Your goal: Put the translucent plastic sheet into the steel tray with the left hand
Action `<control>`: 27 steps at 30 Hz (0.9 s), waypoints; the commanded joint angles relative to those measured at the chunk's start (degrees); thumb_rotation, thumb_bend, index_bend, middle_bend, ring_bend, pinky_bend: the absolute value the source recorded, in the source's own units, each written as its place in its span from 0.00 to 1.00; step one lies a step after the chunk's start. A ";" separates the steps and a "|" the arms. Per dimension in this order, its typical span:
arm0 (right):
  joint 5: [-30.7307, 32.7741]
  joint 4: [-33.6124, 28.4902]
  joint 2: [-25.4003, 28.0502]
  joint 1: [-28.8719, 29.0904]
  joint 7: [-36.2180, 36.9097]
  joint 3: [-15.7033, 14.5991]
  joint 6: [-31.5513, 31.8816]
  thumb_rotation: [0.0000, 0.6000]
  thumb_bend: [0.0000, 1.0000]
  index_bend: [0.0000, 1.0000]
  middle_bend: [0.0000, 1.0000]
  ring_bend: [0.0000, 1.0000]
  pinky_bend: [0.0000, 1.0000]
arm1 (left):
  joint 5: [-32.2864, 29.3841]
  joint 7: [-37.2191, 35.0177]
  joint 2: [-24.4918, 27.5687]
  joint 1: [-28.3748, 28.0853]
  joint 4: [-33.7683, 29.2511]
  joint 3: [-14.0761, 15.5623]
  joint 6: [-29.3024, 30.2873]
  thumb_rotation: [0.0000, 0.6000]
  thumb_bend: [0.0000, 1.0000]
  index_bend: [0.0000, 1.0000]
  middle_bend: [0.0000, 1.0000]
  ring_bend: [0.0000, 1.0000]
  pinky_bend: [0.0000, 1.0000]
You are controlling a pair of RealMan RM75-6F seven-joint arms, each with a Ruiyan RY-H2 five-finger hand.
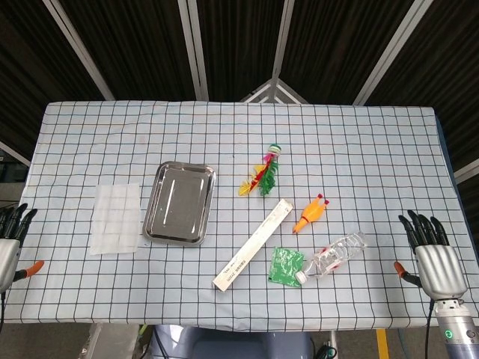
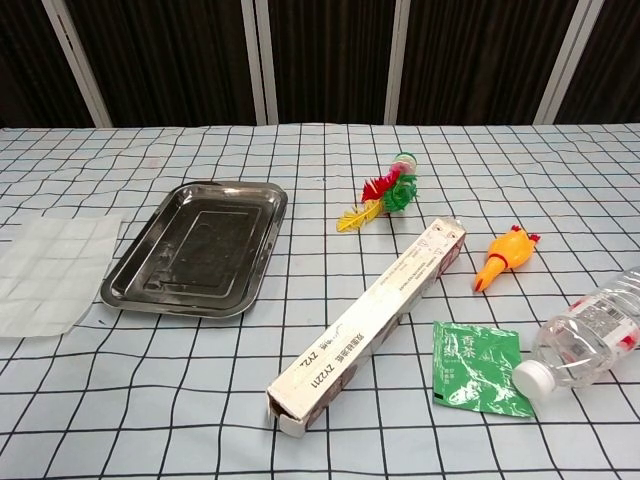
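Observation:
The translucent plastic sheet (image 1: pixel 116 218) (image 2: pixel 48 270) lies flat on the checked cloth, just left of the steel tray (image 1: pixel 153 225) (image 2: pixel 133 289). The tray holds nothing. My left hand (image 1: pixel 9 245) hovers at the table's left edge, well left of the sheet, fingers spread and holding nothing. At the right edge my right hand (image 1: pixel 430 256) hangs the same way, fingers apart. Neither hand shows in the chest view.
Right of the tray lie a colourful feather toy (image 1: pixel 262 176), a long white box (image 1: pixel 253 244), an orange rubber chicken (image 1: pixel 310 214), a green tea packet (image 1: pixel 285 266) and a plastic bottle (image 1: pixel 336 255). The checked cloth reaches the table's edges.

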 commanded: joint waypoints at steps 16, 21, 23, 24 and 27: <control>-1.36 0.38 -0.03 -0.21 2.25 -0.21 1.09 1.00 0.29 0.00 0.00 0.00 0.04 | -3.81 12.42 -10.14 -5.58 0.37 0.27 -10.19 1.00 0.07 0.00 0.00 0.00 0.08; -1.49 0.42 0.06 -0.31 3.18 -0.23 1.32 1.00 0.29 0.00 0.00 0.00 0.04 | -3.47 15.17 -15.07 -6.59 4.63 0.54 -10.80 1.00 0.11 0.00 0.00 0.00 0.08; -1.53 0.43 0.09 -0.33 3.37 -0.26 1.33 1.00 0.29 0.00 0.00 0.00 0.04 | -3.48 15.52 -16.38 -6.85 5.79 0.63 -11.08 1.00 0.11 0.00 0.00 0.00 0.08; -1.58 0.43 0.10 -0.33 3.47 -0.29 1.34 1.00 0.29 0.00 0.00 0.00 0.04 | -3.43 15.72 -17.14 -7.00 6.45 0.64 -11.12 1.00 0.13 0.00 0.00 0.00 0.08; -1.62 0.41 0.13 -0.32 3.69 -0.28 1.36 1.00 0.29 0.00 0.00 0.00 0.04 | -3.19 16.11 -18.86 -7.43 7.96 0.69 -11.32 1.00 0.16 0.00 0.00 0.00 0.08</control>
